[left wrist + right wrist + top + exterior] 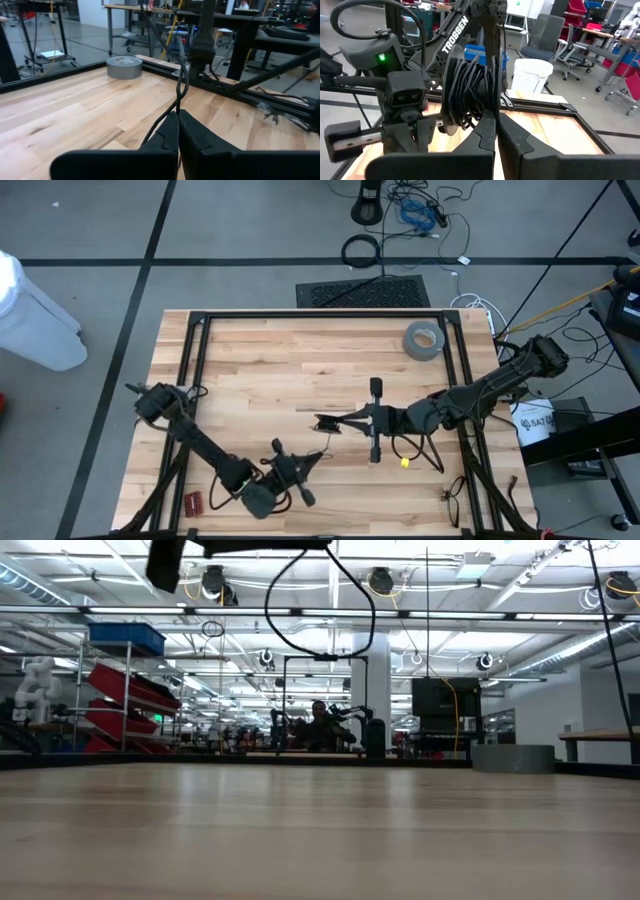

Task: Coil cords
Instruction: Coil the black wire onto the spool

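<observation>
The cord is a thin black wire. Most of it is wound in several loops on a spool that stands upright just past my right gripper, which is shut on it above the middle of the table. From the spool a strand runs down to my left gripper, which is shut on it near the table's front. Both grippers are close together and clear of the wood. My left gripper pinches the cord's strand between its two fingertips, the fingers lying about level and pointing toward the far right. From there the strand rises in a slight curve toward the right gripper, clear of the table. My right gripper pinches the rim of the spool between its two shut fingers, which come in about level from the table's right. Several loops stand upright past the fingertips, lifted clear of the table.
A grey tape roll lies at the far right of the table. Black frame rails run along the table's edges. A small red thing lies at the near left corner, and small dark bits at the near right.
</observation>
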You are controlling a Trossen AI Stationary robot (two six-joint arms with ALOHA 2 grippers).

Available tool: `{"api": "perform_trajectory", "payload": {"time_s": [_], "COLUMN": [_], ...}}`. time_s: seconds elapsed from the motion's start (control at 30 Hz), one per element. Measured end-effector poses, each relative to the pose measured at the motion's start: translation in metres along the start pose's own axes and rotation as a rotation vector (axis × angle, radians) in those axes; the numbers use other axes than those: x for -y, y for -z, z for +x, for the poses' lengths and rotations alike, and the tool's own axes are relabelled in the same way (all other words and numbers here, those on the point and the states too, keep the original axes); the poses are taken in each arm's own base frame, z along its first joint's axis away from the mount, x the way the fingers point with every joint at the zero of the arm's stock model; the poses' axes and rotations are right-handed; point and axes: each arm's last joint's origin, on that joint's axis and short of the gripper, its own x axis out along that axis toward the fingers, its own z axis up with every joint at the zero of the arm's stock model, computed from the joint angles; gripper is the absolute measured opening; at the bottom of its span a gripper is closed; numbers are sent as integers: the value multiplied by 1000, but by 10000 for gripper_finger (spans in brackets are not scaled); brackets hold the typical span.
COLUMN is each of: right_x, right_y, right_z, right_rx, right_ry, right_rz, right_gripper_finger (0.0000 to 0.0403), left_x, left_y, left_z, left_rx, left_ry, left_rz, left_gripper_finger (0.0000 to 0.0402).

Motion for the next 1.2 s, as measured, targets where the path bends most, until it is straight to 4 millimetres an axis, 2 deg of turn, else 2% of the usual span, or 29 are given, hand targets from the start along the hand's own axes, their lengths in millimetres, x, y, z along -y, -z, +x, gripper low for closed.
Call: {"api": "perform_trajectory", "payload": {"time_s": [0.2,0.47,0.67,1.2], "right_x": [2,2,2,3], "right_y": [2,3,3,7], "right_z": [0,0,0,0], "right_rx": [-19,-33,-34,-64], "right_ry": [71,73,74,96], "right_rz": [6,12,12,4], "right_gripper_finger": [0,0,0,0], "left_x": [6,13,14,14], "left_y": [-4,-23,-27,-28], "left_z": [-13,-29,-39,-41], "left_rx": [20,98,112,110], "left_ry": [21,19,-18,-34], "left_rz": [4,23,52,101], "left_gripper_finger": [2,1,1,1]}}
